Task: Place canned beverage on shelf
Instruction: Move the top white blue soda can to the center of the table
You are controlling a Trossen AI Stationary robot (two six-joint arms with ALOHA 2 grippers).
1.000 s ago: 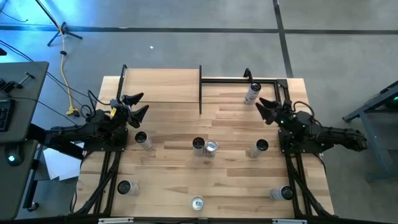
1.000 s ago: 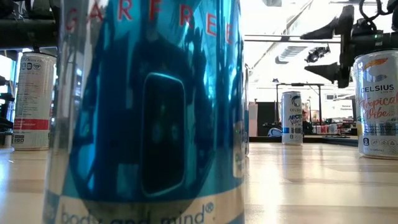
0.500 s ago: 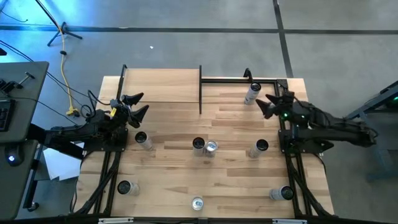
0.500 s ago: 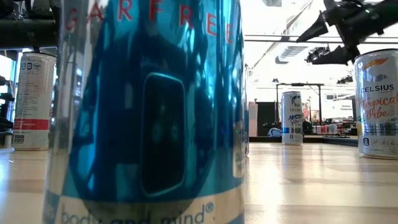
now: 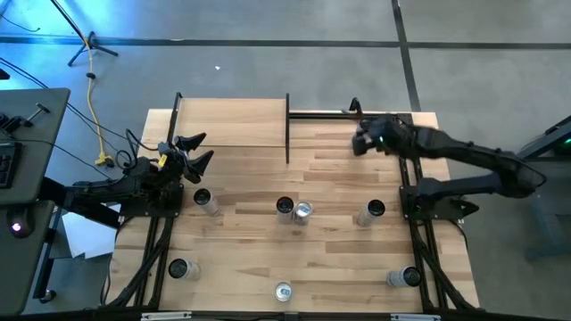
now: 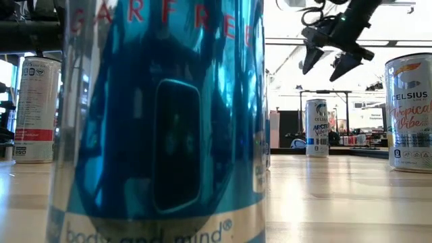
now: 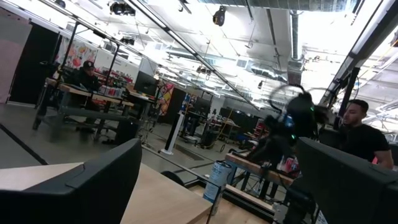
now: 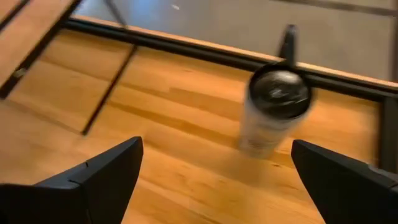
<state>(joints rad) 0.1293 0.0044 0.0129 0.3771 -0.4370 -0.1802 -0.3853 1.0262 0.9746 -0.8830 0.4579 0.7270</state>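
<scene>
- Reaching over the far right of the desk (image 5: pixel 312 259) in the high view, the right pincer (image 5: pixel 363 141) hangs above the canned beverage (image 5: pixel 360 130), which it mostly hides; the shelf (image 5: pixel 234 123), a pale board with black posts, lies at the far left-centre, well apart. The left pincer (image 5: pixel 191 152) waits spread and empty near the desk's left edge. Several other cans (image 5: pixel 294 210) stand about mid-desk.
- In the low view, the right pincer (image 6: pixel 330 63) hangs above the desk, fingers parted, holding nothing; a distant can (image 6: pixel 316 128) stands beneath it, seemingly the target. A blue can (image 6: pixel 162 115) fills the foreground.
- The left wrist view shows only that arm's own spread, empty fingers (image 7: pixel 87 186), the right arm, the far can (image 7: pixel 217 181) and people in the room.
- The right wrist view puts the upright canned beverage (image 8: pixel 271 115) between wide-open, empty fingers (image 8: pixel 99 177). The can looks rigid, smooth and probably slippery, tall enough to tip; if full, moderately heavy. A grip across the mid-body, squarely opposite sides, seems soundest.
</scene>
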